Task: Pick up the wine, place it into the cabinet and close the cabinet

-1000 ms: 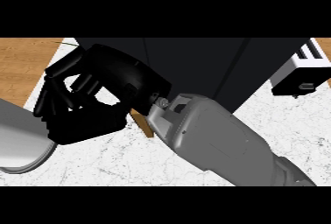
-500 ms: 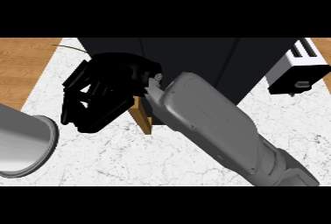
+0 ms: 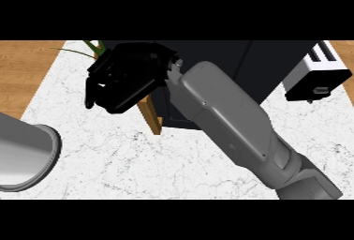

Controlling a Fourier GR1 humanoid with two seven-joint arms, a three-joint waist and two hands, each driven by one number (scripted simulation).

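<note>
Right forearm point(image 3: 235, 126): grey, entering from the lower right corner and running diagonally up and left across the middle of the head view; broad casing, narrower segmented section near the lower edge.

Right hand point(image 3: 124, 77): black, at the upper left end of that forearm; back of hand toward the viewer, fingers point(image 3: 97, 91) curled downward and leftward. Whether anything is enclosed cannot be told.

Metal container point(image 3: 24, 154): grey, rounded end showing at the left edge; left hand out of view.

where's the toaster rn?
Head view, upper right: the toaster sits on the marble counter, just right of the dark cabinet.
</note>
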